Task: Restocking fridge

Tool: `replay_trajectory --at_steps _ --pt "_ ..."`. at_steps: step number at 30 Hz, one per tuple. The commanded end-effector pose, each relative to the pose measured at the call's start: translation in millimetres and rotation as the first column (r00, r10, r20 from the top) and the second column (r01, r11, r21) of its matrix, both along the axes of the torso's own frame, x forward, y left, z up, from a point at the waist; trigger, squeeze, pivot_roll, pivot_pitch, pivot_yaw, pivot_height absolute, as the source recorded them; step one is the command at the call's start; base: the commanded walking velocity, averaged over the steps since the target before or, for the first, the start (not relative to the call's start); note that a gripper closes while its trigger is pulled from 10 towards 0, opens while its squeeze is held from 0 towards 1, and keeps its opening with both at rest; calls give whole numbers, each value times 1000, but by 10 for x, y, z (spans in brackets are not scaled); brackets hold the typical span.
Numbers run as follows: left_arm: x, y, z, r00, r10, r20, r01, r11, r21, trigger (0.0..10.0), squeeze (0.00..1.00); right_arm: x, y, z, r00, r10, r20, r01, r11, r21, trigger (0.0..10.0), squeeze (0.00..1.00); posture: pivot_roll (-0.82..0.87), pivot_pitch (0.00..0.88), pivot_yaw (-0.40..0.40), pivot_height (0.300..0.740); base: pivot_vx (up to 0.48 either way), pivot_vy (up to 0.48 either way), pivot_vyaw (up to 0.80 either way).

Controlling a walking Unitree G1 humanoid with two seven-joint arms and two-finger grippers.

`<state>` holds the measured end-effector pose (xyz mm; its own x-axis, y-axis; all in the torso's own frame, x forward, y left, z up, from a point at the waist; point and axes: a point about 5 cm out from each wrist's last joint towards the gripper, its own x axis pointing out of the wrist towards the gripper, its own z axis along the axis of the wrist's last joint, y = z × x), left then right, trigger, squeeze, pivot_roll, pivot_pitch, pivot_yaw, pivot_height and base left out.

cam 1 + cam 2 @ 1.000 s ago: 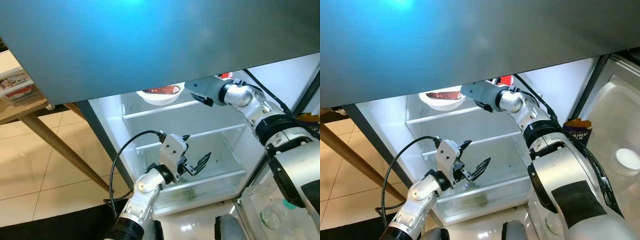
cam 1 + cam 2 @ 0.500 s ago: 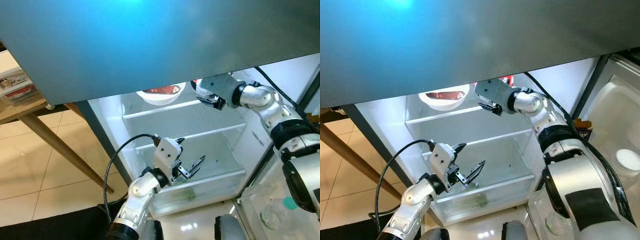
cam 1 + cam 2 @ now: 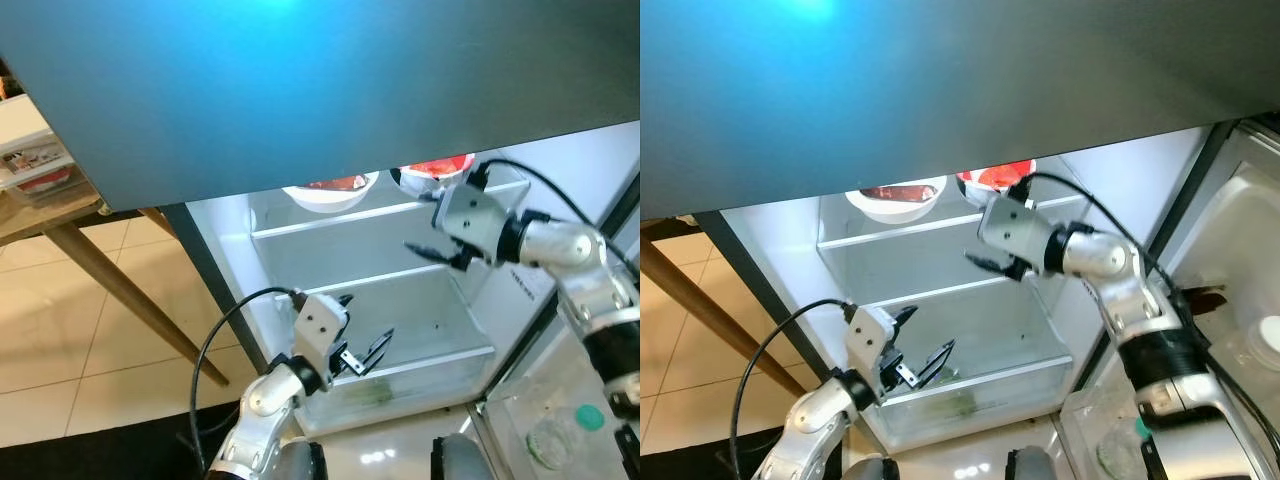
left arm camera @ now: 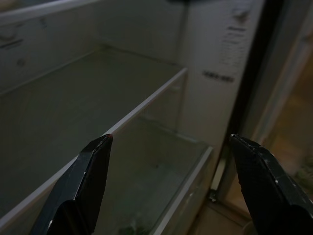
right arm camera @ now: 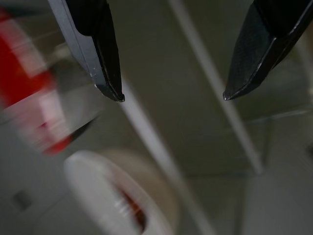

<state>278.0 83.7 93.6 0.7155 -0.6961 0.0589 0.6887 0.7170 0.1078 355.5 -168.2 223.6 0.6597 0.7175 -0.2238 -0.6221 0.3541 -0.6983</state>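
- Open white fridge (image 3: 300, 260) under a dark grey-blue slab overhead; door swung aside, so the lit interior stands reachable from the front for restocking.
- Upper glass shelf (image 3: 330, 218) carrying both stocked items at its front edge, probably kept there for easy reach: a white round bowl with dark red contents (image 3: 325, 190) towards the left, a white bowl with bright red contents (image 3: 435, 172) just beside it on the right.
- Middle glass shelf (image 3: 940, 290) bare, with broad free room above for further items.
- Clear plastic crisper drawer (image 3: 400, 375) at the bottom, a few green scraps inside, its front lip the nearest edge to catch on.
- Right gripper (image 3: 992, 264) out in front of the shelf edge, below the red bowl and apart from it, fingers spread, nothing held; apparently clear of the bowl, with free space to back out.
- Left gripper (image 3: 365, 352) low before the drawer lip, fingers (image 4: 90, 181) spread wide, nothing between them; little margin above the lip.
- Wooden table leg (image 3: 120, 290) at far left over beige tiles, well apart from both arms.
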Motion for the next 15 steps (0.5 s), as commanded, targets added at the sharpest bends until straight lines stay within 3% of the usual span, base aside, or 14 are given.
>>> replay_trajectory --at_steps 1,4,7,10,15 --pt "-33 109 -101 999 31 -43 -31 999 15 10000 0 -79 -56 -155 998 -6 -68 4 1000 -29 10000 0 -79 127 76 621 0 0 0" --pt "-64 198 -179 995 67 -76 -66 998 18 10000 0 -214 -87 -354 991 -13 -134 7 999 -42 10000 0 -80 128 77 621 0 0 0" --pt "-69 214 -189 994 72 -80 -71 997 19 10000 0 -240 -84 -377 990 -15 -139 10 999 -39 10000 0 -80 128 77 621 0 0 0" --pt "-67 268 -218 989 114 -93 -114 993 11 10000 0 -367 -1 -375 984 -12 -178 15 1000 16 10000 0 -84 130 74 621 0 0 0" --pt "-59 305 -239 984 149 -101 -149 989 6 10000 0 -405 33 -421 980 -20 -200 23 1000 12 10000 0 -84 129 71 621 0 0 0"
